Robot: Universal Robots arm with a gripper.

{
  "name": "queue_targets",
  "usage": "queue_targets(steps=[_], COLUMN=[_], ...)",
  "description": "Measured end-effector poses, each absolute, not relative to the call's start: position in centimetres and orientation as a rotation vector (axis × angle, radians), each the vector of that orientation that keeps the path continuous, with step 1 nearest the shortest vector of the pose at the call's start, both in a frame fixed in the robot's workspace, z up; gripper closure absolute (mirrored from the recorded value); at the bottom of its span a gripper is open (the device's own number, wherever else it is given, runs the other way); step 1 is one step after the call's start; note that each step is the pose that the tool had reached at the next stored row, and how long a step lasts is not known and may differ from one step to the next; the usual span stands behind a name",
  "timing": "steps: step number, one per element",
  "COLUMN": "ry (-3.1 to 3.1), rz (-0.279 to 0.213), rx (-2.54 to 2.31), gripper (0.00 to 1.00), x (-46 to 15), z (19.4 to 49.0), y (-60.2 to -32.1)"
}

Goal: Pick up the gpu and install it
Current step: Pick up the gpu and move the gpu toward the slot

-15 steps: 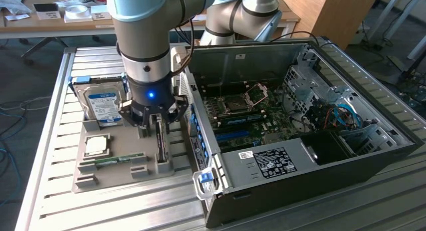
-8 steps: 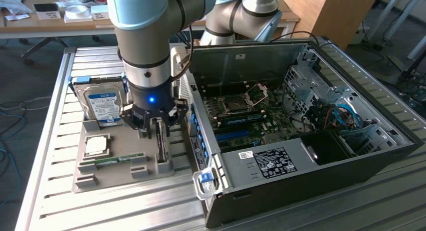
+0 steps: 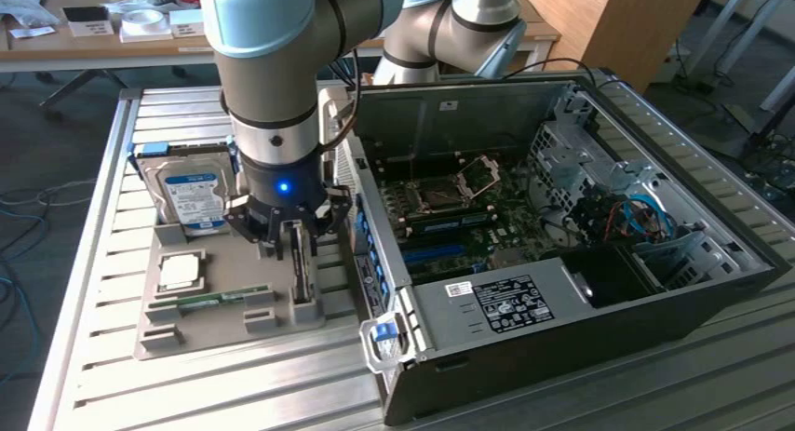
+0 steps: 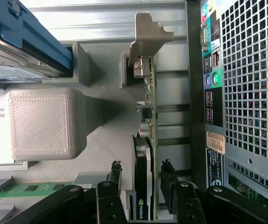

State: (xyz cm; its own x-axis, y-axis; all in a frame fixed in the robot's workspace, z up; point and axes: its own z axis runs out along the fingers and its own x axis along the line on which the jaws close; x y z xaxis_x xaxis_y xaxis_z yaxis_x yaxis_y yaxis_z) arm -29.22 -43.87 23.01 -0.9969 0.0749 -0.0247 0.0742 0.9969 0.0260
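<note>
Gpu [image 4: 143, 149] stands on edge in its gray holder [image 4: 40, 121], just beside the computer case [image 4: 245, 93]. The gripper [image 4: 141, 175] straddles it, jaws wide and not touching. A good grasp likely needs both pads [image 4: 168, 179] square on the card's body, away from the bracket [image 4: 147, 37].

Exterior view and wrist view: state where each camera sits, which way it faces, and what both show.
Exterior view: raised, off the arm, looking down on the table, grey tray and open computer case; the arm and end effector show.
Wrist view: on the wrist, looking past the open end effector's fingers, either side of the upright graphics card.
Shared: graphics card, end effector, tray, hard drive, case.
</note>
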Motion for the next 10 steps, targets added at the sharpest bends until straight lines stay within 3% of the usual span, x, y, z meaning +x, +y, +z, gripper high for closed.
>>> queue_targets(steps=[10], ry=[3.113], rz=[0.039], rx=[0.116], gripper=[0.53], x=[-29.17], z=[22.84], y=[-43.87])
